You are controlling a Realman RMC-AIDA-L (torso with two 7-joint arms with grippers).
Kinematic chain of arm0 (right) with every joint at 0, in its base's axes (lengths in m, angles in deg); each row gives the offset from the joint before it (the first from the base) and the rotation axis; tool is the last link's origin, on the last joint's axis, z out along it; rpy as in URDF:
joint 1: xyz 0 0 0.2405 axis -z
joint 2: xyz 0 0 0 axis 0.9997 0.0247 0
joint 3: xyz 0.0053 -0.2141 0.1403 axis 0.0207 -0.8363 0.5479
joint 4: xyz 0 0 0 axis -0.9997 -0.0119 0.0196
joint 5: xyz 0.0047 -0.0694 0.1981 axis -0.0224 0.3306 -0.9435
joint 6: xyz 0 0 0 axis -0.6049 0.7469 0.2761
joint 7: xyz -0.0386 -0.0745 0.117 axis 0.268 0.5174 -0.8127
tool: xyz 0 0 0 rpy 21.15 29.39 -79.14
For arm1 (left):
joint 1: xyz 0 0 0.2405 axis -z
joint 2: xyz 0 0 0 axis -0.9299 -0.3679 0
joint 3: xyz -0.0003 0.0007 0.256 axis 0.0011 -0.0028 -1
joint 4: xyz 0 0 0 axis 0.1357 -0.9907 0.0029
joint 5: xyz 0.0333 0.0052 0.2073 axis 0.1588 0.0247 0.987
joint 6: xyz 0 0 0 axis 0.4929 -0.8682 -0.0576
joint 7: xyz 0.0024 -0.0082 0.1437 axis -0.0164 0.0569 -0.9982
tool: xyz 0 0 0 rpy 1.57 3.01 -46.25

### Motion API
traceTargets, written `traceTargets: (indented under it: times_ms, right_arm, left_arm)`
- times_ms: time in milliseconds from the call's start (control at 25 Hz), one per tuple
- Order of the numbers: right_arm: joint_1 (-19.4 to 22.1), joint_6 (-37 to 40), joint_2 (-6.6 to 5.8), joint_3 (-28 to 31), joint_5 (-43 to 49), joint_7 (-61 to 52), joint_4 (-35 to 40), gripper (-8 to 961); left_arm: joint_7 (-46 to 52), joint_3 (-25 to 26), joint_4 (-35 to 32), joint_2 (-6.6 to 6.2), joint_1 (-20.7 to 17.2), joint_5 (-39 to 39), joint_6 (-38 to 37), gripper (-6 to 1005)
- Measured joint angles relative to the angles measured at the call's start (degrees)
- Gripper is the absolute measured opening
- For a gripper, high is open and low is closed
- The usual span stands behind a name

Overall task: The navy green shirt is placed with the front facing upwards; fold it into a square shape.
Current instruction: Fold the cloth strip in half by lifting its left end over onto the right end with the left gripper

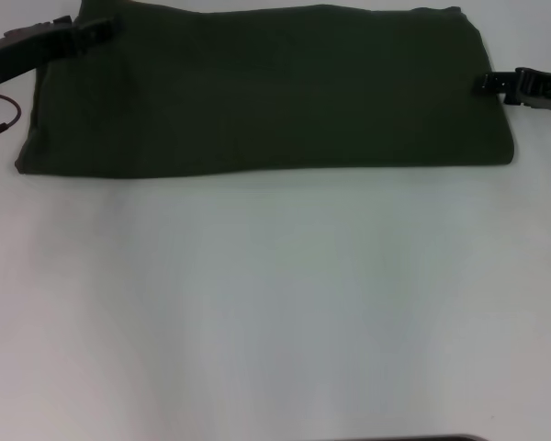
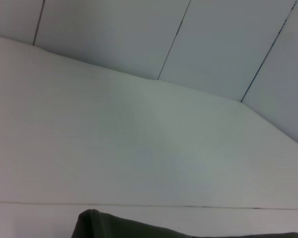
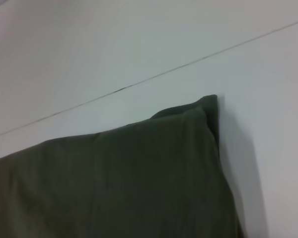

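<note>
green shirt (image 1: 266,92) lies as a wide folded band. left gripper (image 1: 96,29) and right gripper (image 1: 496,84) sit at its ends; grip state: cannot tell. i judge the next fold needs both ends lifted evenly.

Head view: high, looking forward and down.
Wrist views: low, close over the white tabletop (image 2: 114,148).
Shared: dark olive-green folded cotton shirt (image 1: 266,92).
</note>
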Motion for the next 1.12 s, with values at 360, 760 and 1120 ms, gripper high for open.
traceTargets:
  times_ms: [360, 760, 1120]
  right_arm:
    - [-0.49, -1.01, 0.51, -1.26, -0.19, 0.00, -0.53, 698]
    - [-1.36, -0.35, 1.47, -1.36, -0.33, 0.00, -0.53, 696]
    - [-1.47, 3.72, 1.54, -1.31, -3.94, 1.72, -0.52, 694]
  left_arm:
    - [-0.33, 0.09, 0.18, 0.00, -0.01, 0.00, 0.28, 879]
    - [-0.56, -0.01, 0.11, 0.08, 0.09, 0.00, 0.85, 880]
    - [-0.61, 0.00, -0.08, 0.06, 0.23, 0.00, 1.01, 880]
